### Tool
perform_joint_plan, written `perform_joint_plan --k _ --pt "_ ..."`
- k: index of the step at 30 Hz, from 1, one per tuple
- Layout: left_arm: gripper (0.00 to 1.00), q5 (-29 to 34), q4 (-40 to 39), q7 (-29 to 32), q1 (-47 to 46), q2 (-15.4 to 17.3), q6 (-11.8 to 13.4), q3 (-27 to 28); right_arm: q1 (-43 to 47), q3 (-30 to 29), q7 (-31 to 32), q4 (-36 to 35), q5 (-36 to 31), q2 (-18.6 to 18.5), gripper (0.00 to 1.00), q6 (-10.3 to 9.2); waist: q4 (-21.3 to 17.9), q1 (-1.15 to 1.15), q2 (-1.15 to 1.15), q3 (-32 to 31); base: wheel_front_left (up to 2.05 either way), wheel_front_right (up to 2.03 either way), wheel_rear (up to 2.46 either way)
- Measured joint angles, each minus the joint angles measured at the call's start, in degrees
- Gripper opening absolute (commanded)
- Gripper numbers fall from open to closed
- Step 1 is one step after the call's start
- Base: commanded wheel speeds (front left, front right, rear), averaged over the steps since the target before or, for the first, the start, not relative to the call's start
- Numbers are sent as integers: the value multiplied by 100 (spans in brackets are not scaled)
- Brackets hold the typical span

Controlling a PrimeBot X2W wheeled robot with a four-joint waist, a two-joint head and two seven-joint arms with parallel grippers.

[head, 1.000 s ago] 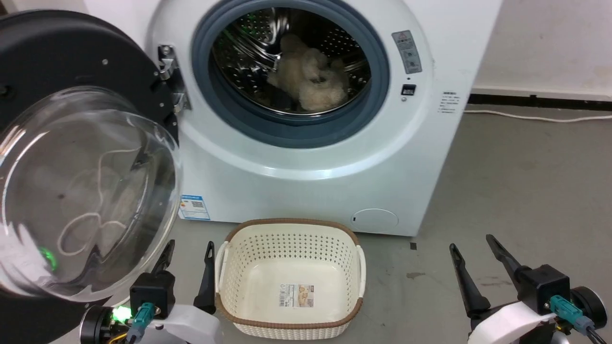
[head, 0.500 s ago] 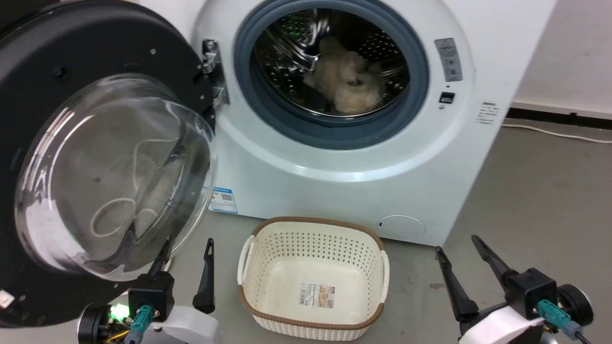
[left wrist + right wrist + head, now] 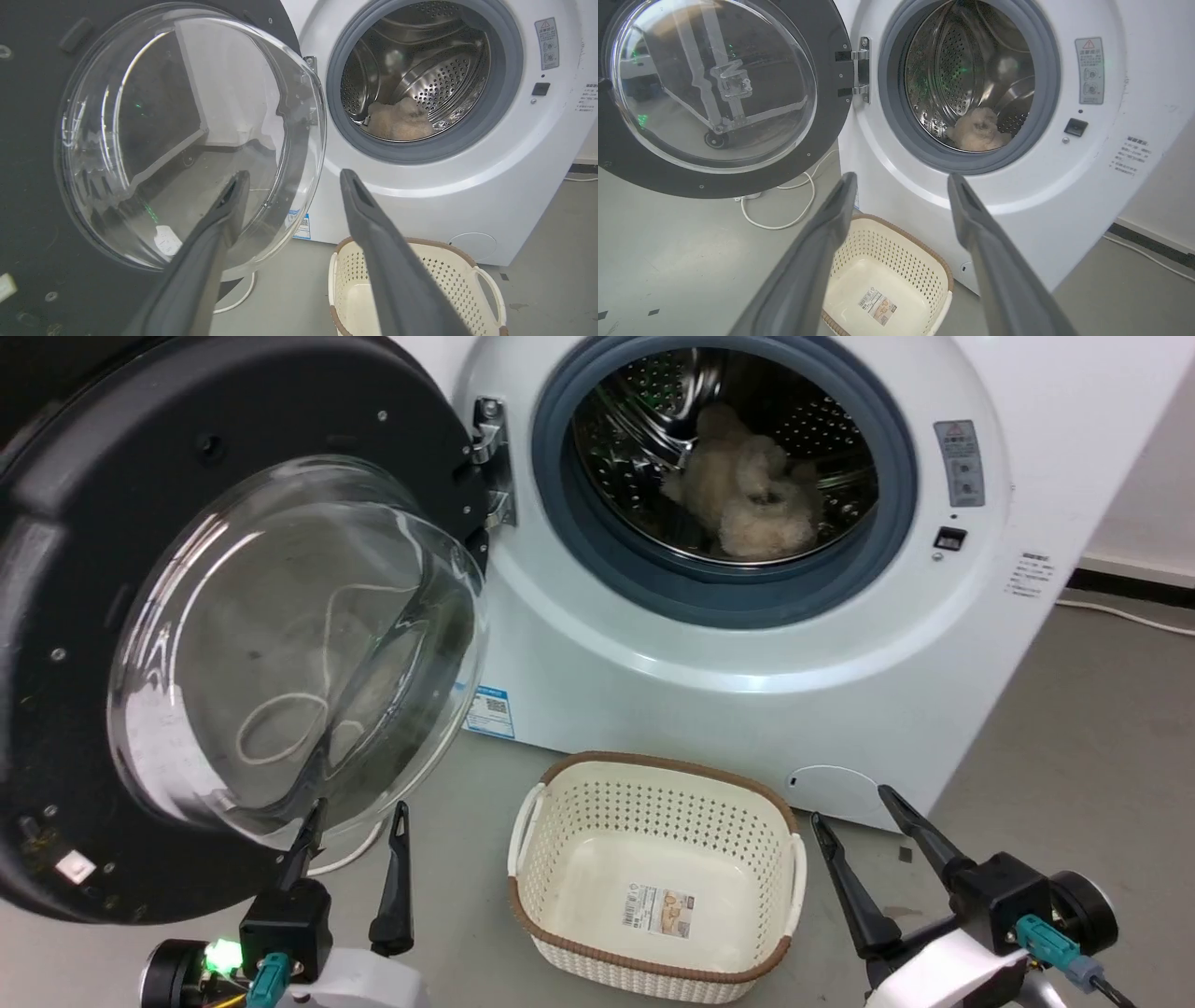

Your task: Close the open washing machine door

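Observation:
The washing machine door (image 3: 84,523) stands wide open to the left of the white washing machine (image 3: 747,681), hung on a metal hinge (image 3: 490,462). Its black rim surrounds a bulging clear glass bowl (image 3: 299,644). A beige fluffy item (image 3: 747,499) lies inside the steel drum. My left gripper (image 3: 357,812) is open, low at the left, its fingertips just below the glass bowl. Low at the right, my right gripper (image 3: 851,805) is open too, in front of the machine's base. The door (image 3: 28,140) and door (image 3: 831,28) also appear in both wrist views.
A cream perforated basket (image 3: 653,784) with a brown rim sits empty on the grey floor between my grippers, close to the machine. A white cable (image 3: 784,219) loops on the floor under the door. A wall and another cable (image 3: 1120,611) lie to the right.
The head camera has turned left, so machine, door and basket have shifted right in the picture. Both grippers remain open and low; the door stays wide open.

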Motion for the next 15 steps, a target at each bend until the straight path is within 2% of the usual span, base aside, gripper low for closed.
perform_joint_plan --k 15 --pt "100 0 -123 -189 96 158 86 -37 2 250 -185 1 1 0 100 0 343 0 0 -19 0 0 0"
